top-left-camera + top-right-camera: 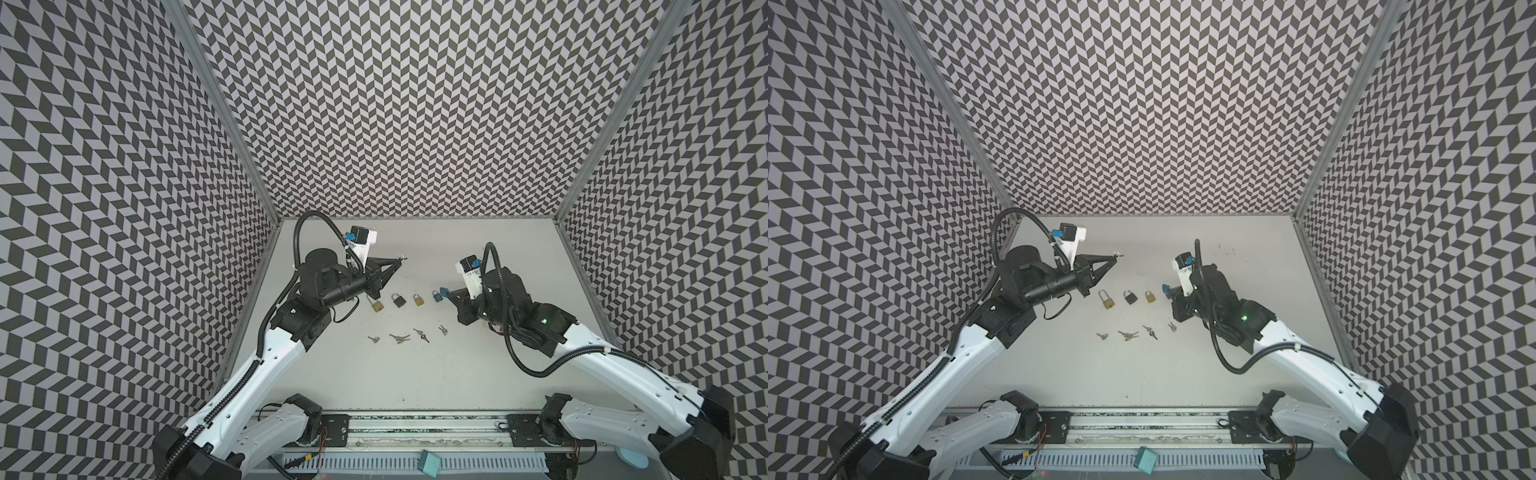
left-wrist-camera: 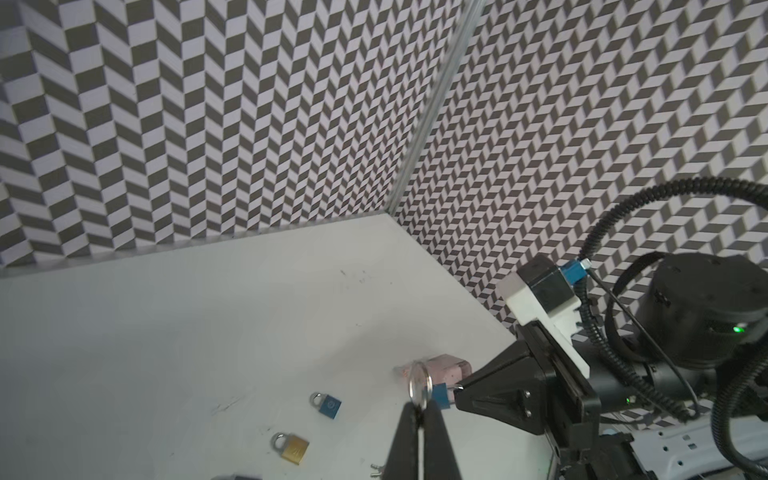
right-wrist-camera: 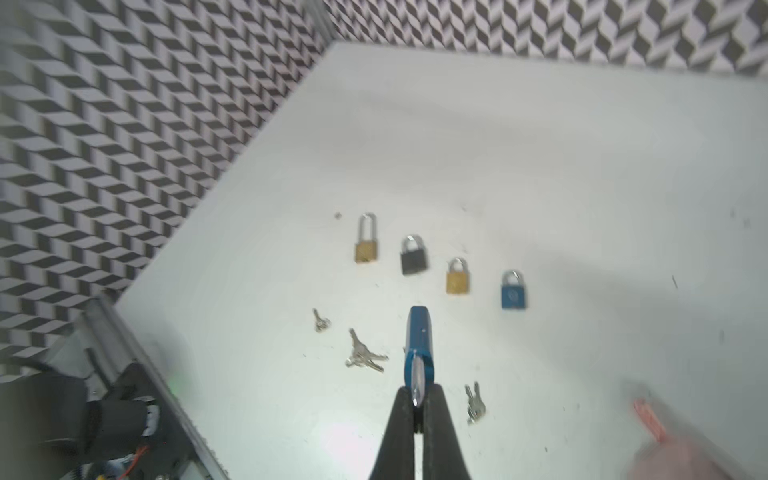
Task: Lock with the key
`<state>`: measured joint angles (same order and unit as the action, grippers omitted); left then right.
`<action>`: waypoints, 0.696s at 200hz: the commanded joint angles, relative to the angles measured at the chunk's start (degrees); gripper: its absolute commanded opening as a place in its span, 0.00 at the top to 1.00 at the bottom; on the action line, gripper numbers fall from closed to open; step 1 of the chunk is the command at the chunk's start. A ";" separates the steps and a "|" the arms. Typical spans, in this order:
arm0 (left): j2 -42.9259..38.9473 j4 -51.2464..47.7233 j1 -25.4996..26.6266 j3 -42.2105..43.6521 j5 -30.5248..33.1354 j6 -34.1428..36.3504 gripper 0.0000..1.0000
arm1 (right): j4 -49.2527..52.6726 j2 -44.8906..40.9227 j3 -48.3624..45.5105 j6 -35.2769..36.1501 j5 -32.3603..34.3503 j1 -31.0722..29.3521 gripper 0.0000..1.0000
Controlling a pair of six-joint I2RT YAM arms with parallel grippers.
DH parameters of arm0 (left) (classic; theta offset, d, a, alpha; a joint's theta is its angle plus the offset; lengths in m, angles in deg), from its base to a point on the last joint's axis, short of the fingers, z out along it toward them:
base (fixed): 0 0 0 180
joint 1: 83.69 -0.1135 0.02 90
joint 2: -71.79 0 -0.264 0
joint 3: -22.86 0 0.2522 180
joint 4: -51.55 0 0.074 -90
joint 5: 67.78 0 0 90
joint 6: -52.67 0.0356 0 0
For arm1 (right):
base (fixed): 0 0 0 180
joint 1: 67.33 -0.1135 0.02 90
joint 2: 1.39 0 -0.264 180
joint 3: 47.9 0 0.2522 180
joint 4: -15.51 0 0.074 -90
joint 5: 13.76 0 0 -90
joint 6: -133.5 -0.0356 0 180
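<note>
The left fingers (image 2: 405,449) were closed tight on a small silver key (image 2: 419,395) with its ring, and they held it lifted off the counter (image 1: 415,374). In both top views this key was behind the black padlock (image 1: 398,300), on the side of the back wall, and well apart from it. The right fingers (image 3: 399,440) were also pressed together. They pinched the held blue padlock (image 3: 419,332) at its shackle end, so that the blue body pointed away from them. Whether its shackle was open or pushed in could not be told. In a top view this padlock hung to the right of the black padlock, at the far end of the row and above the counter. Four padlocks lay flat on the counter in one row. The long-shackle brass padlock (image 1: 377,304) was just left of the black padlock, the small brass padlock (image 1: 418,299) was just right of it, and the second blue padlock (image 1: 436,295) lay after the small brass one. In front of the black padlock, toward the robot, four little bunches of keys (image 1: 400,338) lay in a loose line, each one apart from the others and from the padlocks.
</note>
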<state>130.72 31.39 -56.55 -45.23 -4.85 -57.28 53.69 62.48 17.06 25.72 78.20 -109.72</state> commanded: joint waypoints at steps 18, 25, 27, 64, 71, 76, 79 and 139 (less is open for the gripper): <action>2.12 -4.84 5.73 -1.23 12.77 3.24 1.00 | -6.30 0.23 -2.91 -17.10 13.98 1.06 1.00; 2.92 -6.54 8.42 -2.28 17.03 4.63 1.00 | -5.72 1.10 -2.50 -20.55 16.97 1.17 1.00; 3.24 -7.08 9.15 -2.59 17.97 4.95 1.00 | -5.53 1.34 -2.35 -21.62 17.61 1.17 1.00; 4.74 -6.47 12.47 -2.60 21.29 5.49 1.00 | -2.90 9.17 1.74 -32.62 17.79 2.57 0.99; 4.64 -6.27 12.46 -2.39 21.68 5.60 1.00 | -2.38 11.37 2.92 -33.83 16.80 3.21 1.00; 4.52 -6.32 12.50 -2.32 21.89 5.57 1.00 | -2.00 12.95 3.70 -34.72 16.10 3.77 1.00; 4.40 -6.35 12.50 -2.28 22.01 5.66 1.00 | -1.75 13.89 4.24 -35.09 15.62 4.12 1.00; 1.77 -6.10 10.86 -1.07 22.08 5.35 1.00 | -1.21 27.71 8.78 -42.12 2.61 11.74 1.00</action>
<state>134.09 25.58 -44.75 -46.67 16.41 -52.36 53.26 87.05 23.73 -10.85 87.25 -100.47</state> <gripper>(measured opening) 0.048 0.048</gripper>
